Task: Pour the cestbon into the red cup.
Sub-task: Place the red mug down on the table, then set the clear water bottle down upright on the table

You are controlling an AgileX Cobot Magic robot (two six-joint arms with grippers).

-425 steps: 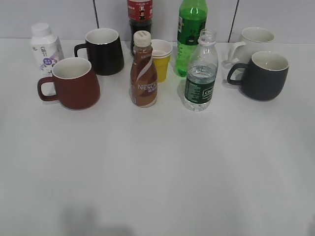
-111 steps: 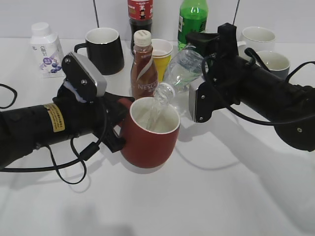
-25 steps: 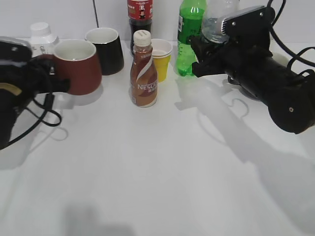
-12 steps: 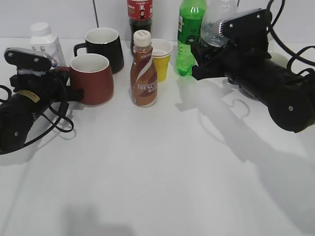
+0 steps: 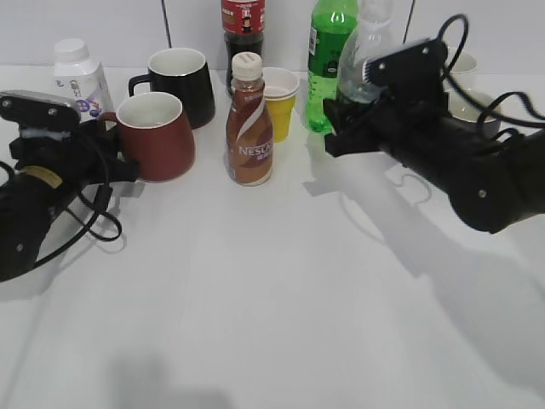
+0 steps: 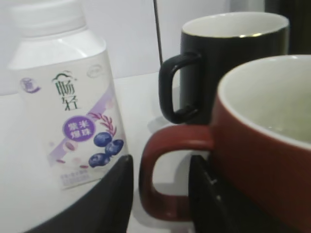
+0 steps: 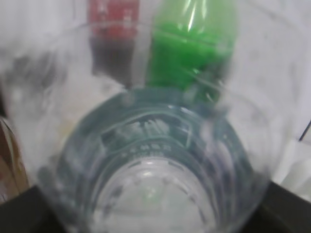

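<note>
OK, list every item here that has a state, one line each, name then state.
Cestbon bottle: upright, uncapped, held by the right claw.
Red mug: upright on the table, handle between the left claw fingers.
Black mug: upright.
Nescafe bottle: upright, capped.
Yogurt bottle: upright, capped.
Yellow cup: upright.
Green soda bottle: upright.

The front of the table (image 5: 272, 324) lies open; the Nescafe bottle (image 5: 248, 128) stands between the arms.
</note>
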